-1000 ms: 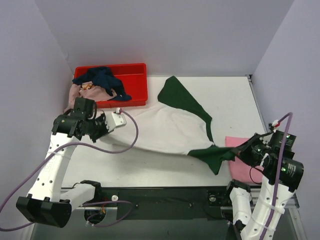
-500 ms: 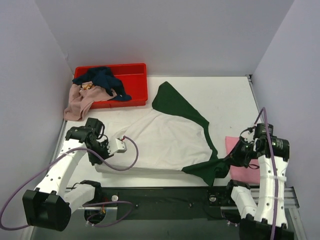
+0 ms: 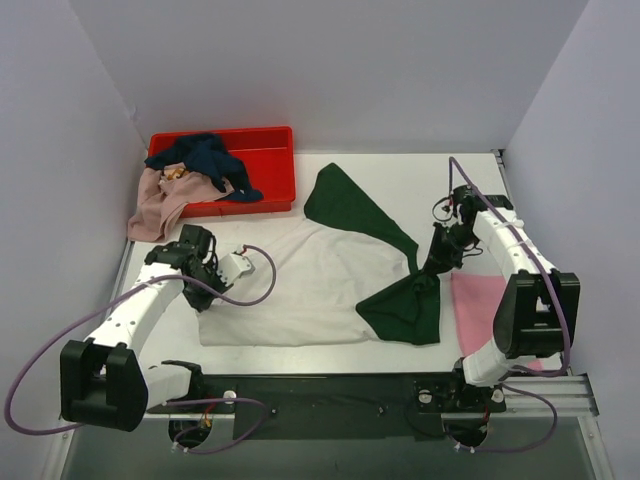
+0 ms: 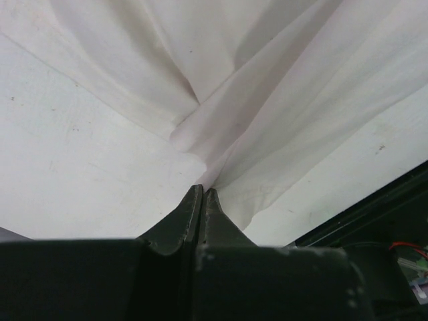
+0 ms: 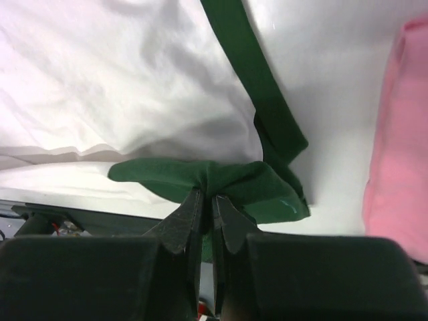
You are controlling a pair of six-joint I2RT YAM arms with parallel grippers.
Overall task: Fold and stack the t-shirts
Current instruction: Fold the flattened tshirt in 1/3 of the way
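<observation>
On the wrist views alone, left tool (image 4: 202, 192) and right tool (image 5: 207, 196) clamp t-shirt (image 3: 312, 285).

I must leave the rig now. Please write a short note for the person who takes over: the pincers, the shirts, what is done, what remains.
Left pincer: shut on the left edge of the white t-shirt.
Right pincer: shut on its dark green sleeve, bunched at the near right.
The white t-shirt lies spread on the table, not yet folded.
Bright pink t-shirt: flat at the right edge, seemingly folded.
Navy t-shirt and dusty pink t-shirt: heaped at the red crate, unfolded.
Left: fold the white one, stack it, then the other two.
</observation>
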